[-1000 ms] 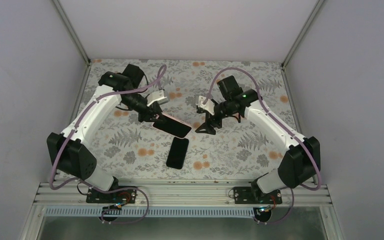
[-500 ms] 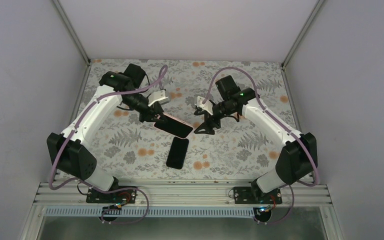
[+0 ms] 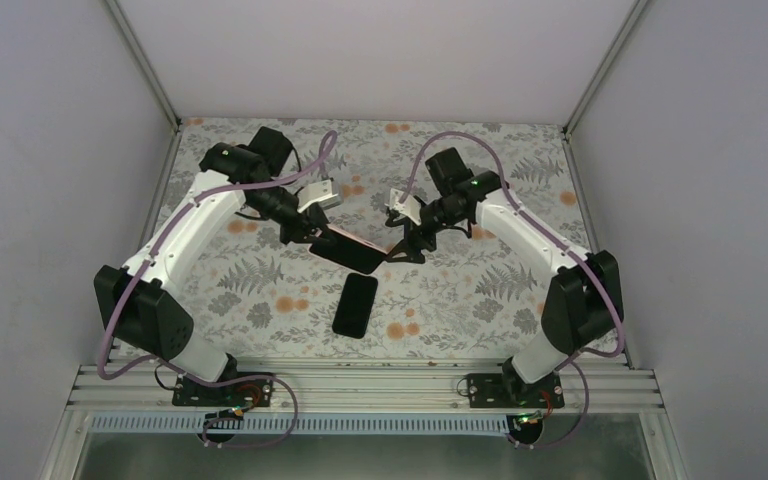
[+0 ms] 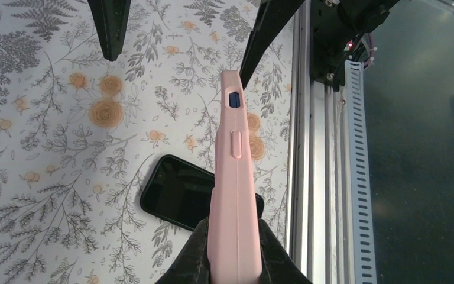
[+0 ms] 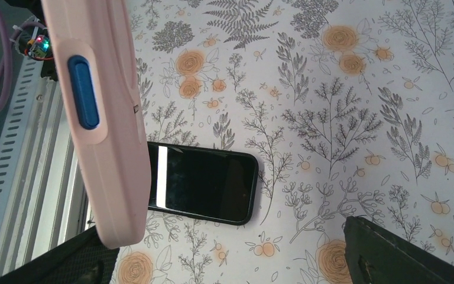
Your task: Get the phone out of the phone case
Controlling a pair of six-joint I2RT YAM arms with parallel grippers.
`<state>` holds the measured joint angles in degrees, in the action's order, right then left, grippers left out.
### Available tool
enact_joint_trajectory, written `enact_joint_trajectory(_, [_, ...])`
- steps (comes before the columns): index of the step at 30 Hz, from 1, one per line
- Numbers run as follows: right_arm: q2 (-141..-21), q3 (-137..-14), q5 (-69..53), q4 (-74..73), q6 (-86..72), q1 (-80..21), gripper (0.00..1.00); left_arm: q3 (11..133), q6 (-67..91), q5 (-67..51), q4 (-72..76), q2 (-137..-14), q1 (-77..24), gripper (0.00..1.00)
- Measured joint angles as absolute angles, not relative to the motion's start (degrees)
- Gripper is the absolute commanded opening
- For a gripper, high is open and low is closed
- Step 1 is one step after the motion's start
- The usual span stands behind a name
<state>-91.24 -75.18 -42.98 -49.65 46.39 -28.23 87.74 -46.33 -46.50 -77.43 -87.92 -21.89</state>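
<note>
Floral-print table (image 3: 480, 190), left gripper (image 3: 312, 238) jaws clamped tight on one end of pink phone case (image 3: 348, 250), case held above table, long axis 10 to 4 o'clock, free end at 4, right gripper (image 3: 401, 248) jaws spread wide there, gripping nothing, black phone (image 3: 356, 305) flat on table at case's 6 o'clock, long axis roughly 12 to 6.

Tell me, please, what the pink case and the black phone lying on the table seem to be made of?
Pink case: probably soft silicone or rubber with a matte finish; it shows no glare, and its edges are rounded with moulded button bumps. Black phone: glossy front, likely glass; a bright streak of light reflects on it.
</note>
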Motion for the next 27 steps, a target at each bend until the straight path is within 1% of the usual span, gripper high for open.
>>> enact_joint_trajectory(21, [-103.92,-89.73,-42.76,-61.45,54.78,-24.60,0.92,87.74,-45.63,-40.27,-70.72,-87.05,-24.29,0.02])
enact_joint_trajectory(27, [-104.73,-91.46,-42.74,-63.75,56.47,-23.46,0.92,87.74,-45.63,-39.81,-69.67,-86.94,-24.62,0.02])
